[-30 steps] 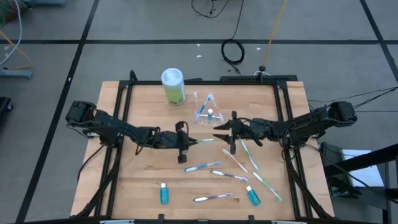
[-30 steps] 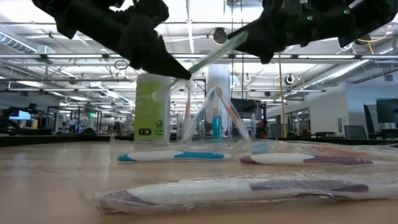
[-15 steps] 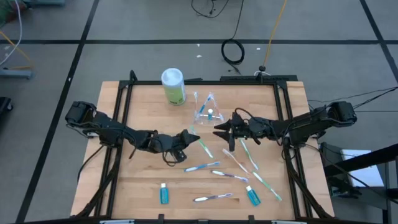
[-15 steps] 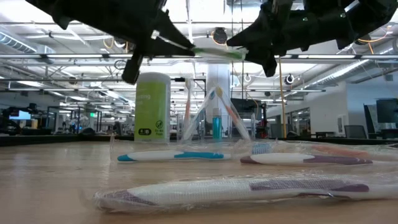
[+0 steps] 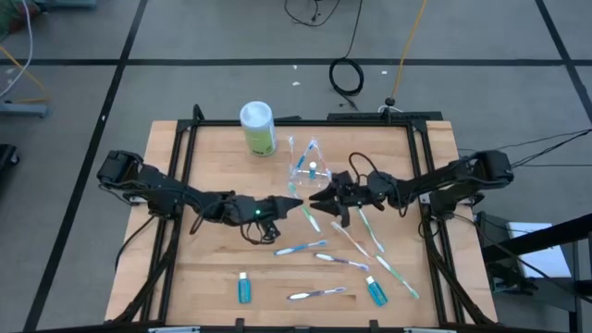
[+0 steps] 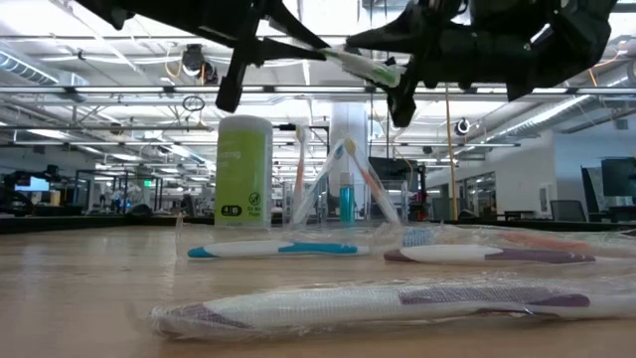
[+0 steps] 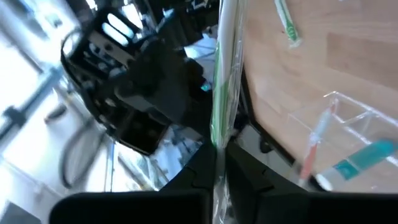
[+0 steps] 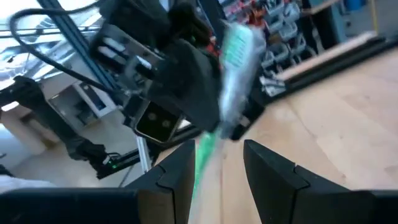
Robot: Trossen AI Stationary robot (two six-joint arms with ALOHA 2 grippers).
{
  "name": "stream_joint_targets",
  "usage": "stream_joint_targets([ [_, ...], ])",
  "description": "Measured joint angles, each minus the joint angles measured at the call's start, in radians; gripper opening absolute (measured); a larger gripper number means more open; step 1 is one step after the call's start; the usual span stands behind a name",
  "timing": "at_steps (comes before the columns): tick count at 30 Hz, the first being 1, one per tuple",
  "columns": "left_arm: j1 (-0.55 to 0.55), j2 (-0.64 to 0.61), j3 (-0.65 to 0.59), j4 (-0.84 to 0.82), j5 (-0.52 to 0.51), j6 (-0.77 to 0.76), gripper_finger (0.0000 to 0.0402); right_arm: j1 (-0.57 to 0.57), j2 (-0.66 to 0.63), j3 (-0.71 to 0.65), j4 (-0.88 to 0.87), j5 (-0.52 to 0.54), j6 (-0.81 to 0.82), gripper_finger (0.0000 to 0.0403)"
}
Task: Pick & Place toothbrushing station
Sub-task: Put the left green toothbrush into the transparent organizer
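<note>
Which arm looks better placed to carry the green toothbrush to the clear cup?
Probably left: the left gripper is shut on the green toothbrush, with the clear cup close by. The right gripper is only open just short of its middle.

Wooden table in a black frame. Green canister at the back, clear cup just beside it. Wrapped toothbrushes and two blue tubes lie well in front of the canister.

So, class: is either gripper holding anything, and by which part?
The left gripper holds the wrapped green toothbrush near its middle. The right gripper, open, has its fingers just short of the toothbrush's middle, not yet clamped.
</note>
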Motion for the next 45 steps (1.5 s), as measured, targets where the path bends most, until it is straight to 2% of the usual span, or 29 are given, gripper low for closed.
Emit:
stream_joint_targets([
  [3, 0.000, 0.000, 0.009, -0.001, 0.011, 0.047, 0.0029, -0.004, 0.029, 0.006, 0.002, -0.049, 0.062, 0.0130],
  [9, 0.002, 0.000, 0.010, -0.009, 0.034, 0.111, 0.0026, -0.004, 0.043, 0.038, 0.011, -0.079, 0.067, 0.0130],
  [19, 0.043, 0.000, 0.016, -0.015, 0.104, 0.164, 0.0032, 0.002, 0.043, 0.038, -0.009, -0.080, 0.061, 0.0130],
  [27, 0.069, 0.026, 0.084, -0.025, 0.175, 0.186, 0.0032, 0.002, 0.042, 0.038, 0.010, -0.081, 0.043, 0.0130],
  [32, 0.068, 0.104, 0.127, -0.032, 0.140, 0.216, 0.0033, 0.002, 0.044, 0.036, 0.014, -0.081, 0.027, 0.0116],
  [37, 0.056, 0.142, 0.129, 0.061, 0.077, 0.237, 0.0033, -0.003, 0.041, 0.036, -0.025, -0.080, 0.029, 0.0068],
  [40, 0.055, 0.133, 0.129, 0.054, 0.054, 0.238, 0.0033, -0.009, 0.041, 0.037, -0.025, -0.080, 0.034, 0.0047],
  [45, 0.044, 0.123, 0.131, 0.014, 0.052, 0.197, 0.0033, -0.024, 0.038, 0.039, -0.034, -0.130, 0.034, 0.0046],
])
